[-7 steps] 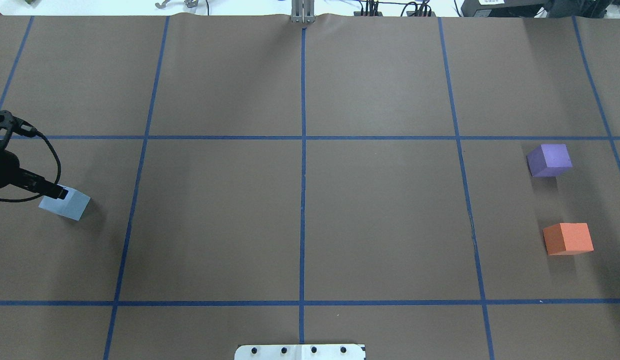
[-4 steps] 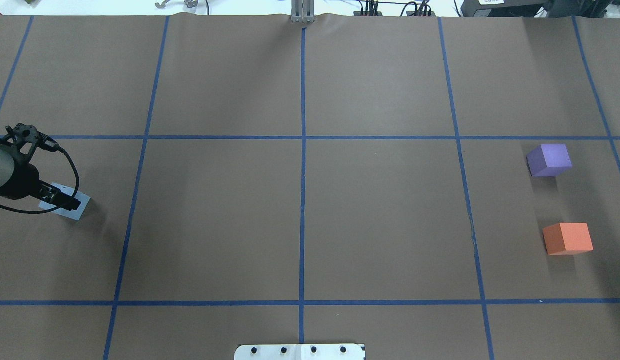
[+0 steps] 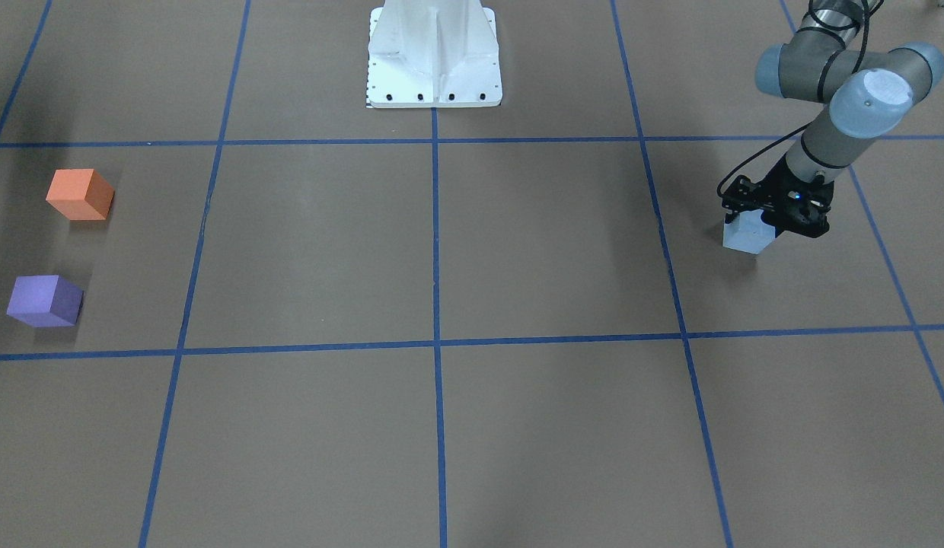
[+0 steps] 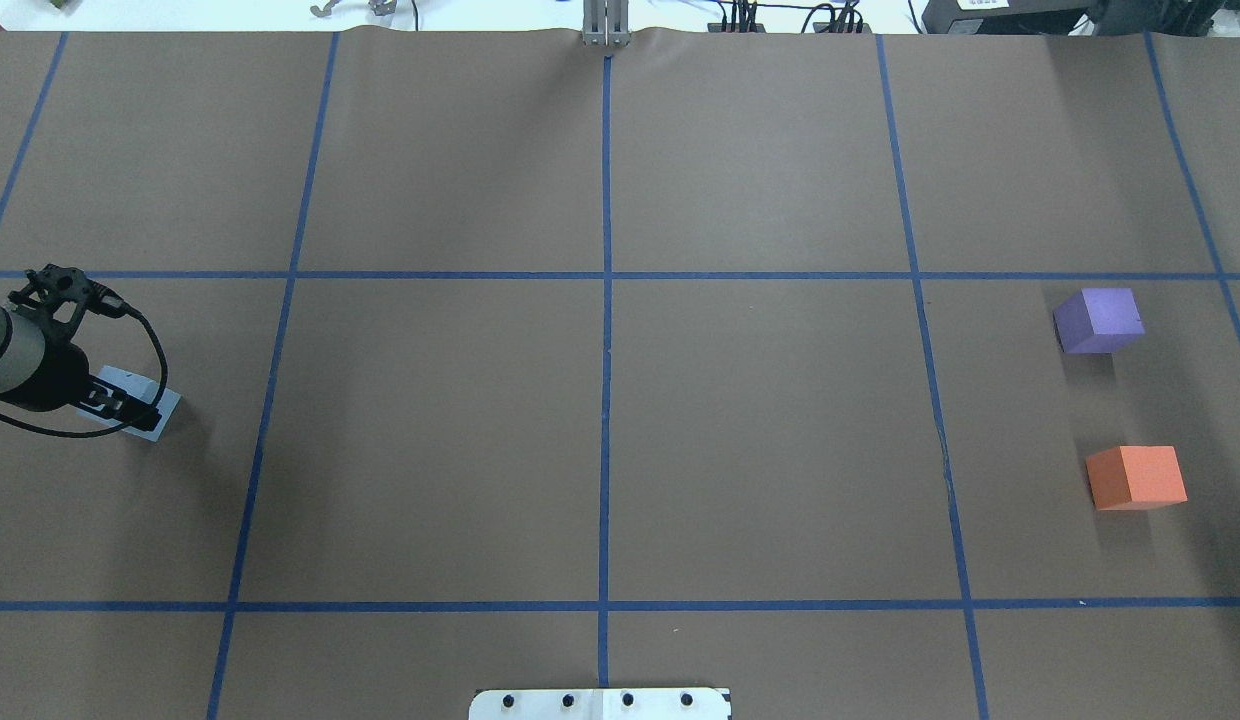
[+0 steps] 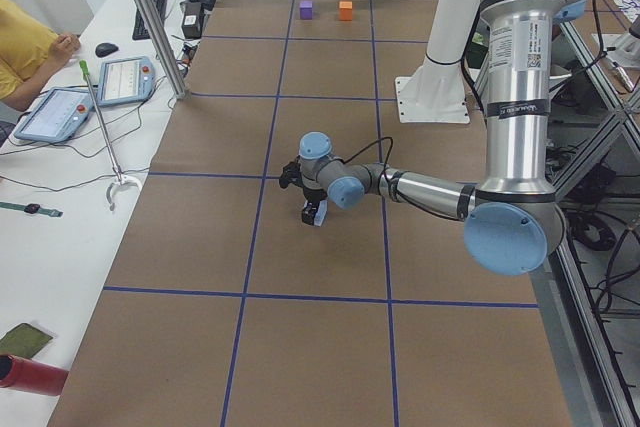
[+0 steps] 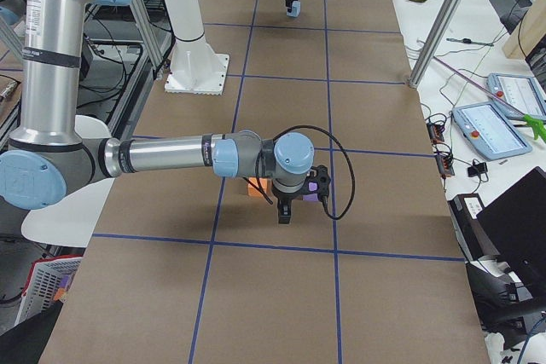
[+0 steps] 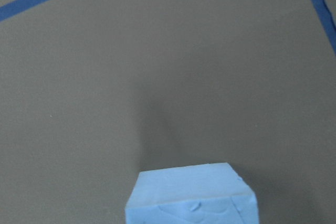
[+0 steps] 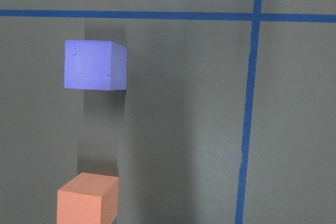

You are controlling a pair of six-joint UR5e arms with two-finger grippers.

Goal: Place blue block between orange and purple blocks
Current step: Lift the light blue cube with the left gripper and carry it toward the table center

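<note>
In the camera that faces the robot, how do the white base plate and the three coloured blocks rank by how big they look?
1. white base plate
2. purple block and orange block: about alike, no ranking
3. blue block: looks smallest, though the left gripper hides part

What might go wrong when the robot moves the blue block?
The blue block sits under the left gripper at one end of the table, far from the purple block and orange block; on that long trip it might slip. The gap between those two looks not much wider than a block, so one may get bumped. The right gripper hangs close to them and might get in the way.
</note>
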